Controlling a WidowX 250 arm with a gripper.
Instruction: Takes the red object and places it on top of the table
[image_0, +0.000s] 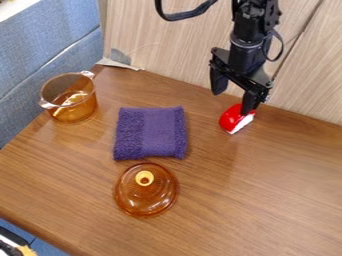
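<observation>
At the upper right of the camera view, the black gripper (233, 102) hangs down with its two fingers spread apart and nothing between them. Just below it, a red object (232, 119) with a white lower edge lies on the wooden table (267, 175), close to the back wall. The right-hand finger overlaps the upper right part of the red object; whether they touch, I cannot tell. The left-hand finger is higher and to the left of it.
A folded purple cloth (151, 133) lies left of the red object. In front of the cloth is an amber glass lid (146, 195) with a round knob. An amber glass pot (75, 107) stands at the left edge. A wooden panel (167, 40) rises behind the table.
</observation>
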